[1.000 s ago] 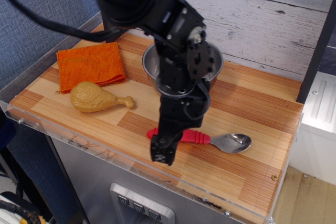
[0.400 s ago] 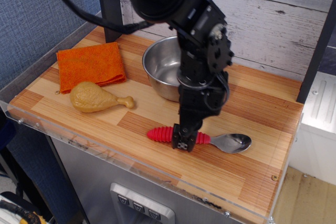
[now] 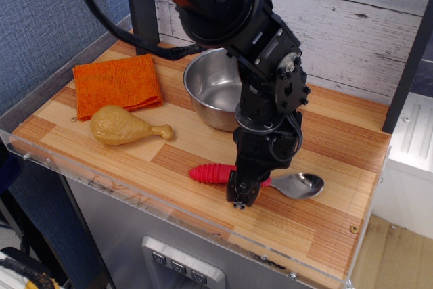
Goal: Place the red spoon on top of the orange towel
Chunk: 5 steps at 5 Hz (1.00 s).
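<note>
- Our gripper (image 3: 242, 191) sits low in the lower middle of the frame, its tip down at the board right over the red spoon (image 3: 215, 173), about where the ribbed handle meets the metal neck.
- We cannot tell how wide the jaws stand: the black finger assembly faces us end-on and hides the gap, so whether it clasps the handle or only hovers in front of it is not clear from this view.
- The spoon lies flat on the wooden counter (image 3: 325, 208), red handle pointing to the left of the frame, its shiny bowl out to the right of the gripper; it does not look lifted.
- Behind the arm, in the upper middle, stands the steel bowl (image 3: 210, 89), well clear of the spoon.
- The toy drumstick (image 3: 125, 126) lies at centre left, between spoon and target.
- The orange towel (image 3: 116, 84) lies folded at the upper left of the frame, with nothing on it and well apart from the spoon.
- We judge the task barely begun: the approach to the spoon seems made, but a sure grasp, the lift, the carry leftward past the drumstick, and the release onto the towel all remain.
</note>
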{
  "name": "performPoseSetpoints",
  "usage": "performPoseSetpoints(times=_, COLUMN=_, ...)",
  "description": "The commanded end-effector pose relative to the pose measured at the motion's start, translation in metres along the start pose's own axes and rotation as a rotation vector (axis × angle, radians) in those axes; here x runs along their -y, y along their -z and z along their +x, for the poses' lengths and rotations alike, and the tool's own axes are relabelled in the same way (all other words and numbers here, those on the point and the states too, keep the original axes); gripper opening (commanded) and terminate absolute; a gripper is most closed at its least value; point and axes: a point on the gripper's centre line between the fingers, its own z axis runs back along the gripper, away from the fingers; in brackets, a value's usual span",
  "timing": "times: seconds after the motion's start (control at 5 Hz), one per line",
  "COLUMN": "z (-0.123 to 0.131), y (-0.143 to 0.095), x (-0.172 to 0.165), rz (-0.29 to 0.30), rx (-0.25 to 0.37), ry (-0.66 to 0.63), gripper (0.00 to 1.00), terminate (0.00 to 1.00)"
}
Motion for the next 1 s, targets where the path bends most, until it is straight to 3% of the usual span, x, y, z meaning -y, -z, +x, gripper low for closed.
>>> performPoseSetpoints(times=0.0, z=0.0, y=-0.011, x=-0.001, rz=0.046, rx=0.004, ry=0.012, gripper=0.0, terminate=0.0)
performPoseSetpoints(times=0.4, z=0.012, y=-0.034, x=0.001, rz=0.046, rx=0.039, ry=0.072, gripper=0.0, terminate=0.0)
performPoseSetpoints(times=0.8, z=0.016, y=-0.092, x=-0.017, rz=0.099, rx=0.094, ry=0.082, gripper=0.0, terminate=0.0)
